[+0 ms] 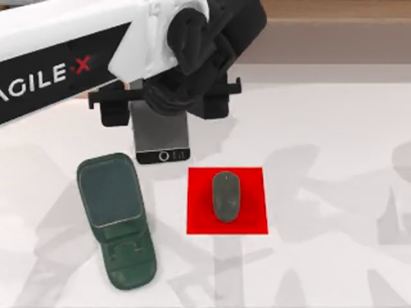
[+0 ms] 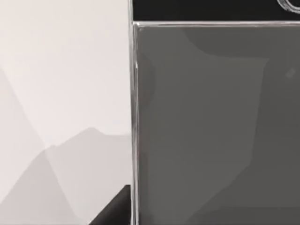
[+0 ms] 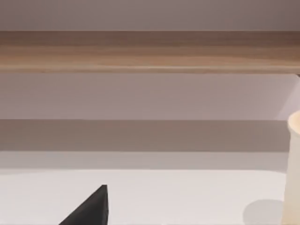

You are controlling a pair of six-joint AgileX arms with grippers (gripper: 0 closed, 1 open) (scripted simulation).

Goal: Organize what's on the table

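Note:
A phone [image 1: 162, 135] with a grey screen and a black end with a round button lies flat on the white table [image 1: 334, 128], left of centre. My left gripper [image 1: 166, 109] is over the phone's far end, closed on the phone, with a finger against its side edge. The left wrist view has the phone's screen [image 2: 215, 122] close up beside one dark fingertip [image 2: 115, 208]. A dark grey mouse [image 1: 226, 196] rests on a red square mat [image 1: 199, 218]. A dark green flip-open device [image 1: 117, 215] lies at the left. One dark fingertip [image 3: 89, 206] of my right arm's gripper shows in the right wrist view.
A tan wooden shelf [image 1: 334, 9] runs along the back edge, seen as a wooden board [image 3: 150, 51] in the right wrist view. A cream cylinder [image 3: 294, 168] stands on the table at that view's edge. Bare tabletop lies to the right of the red mat.

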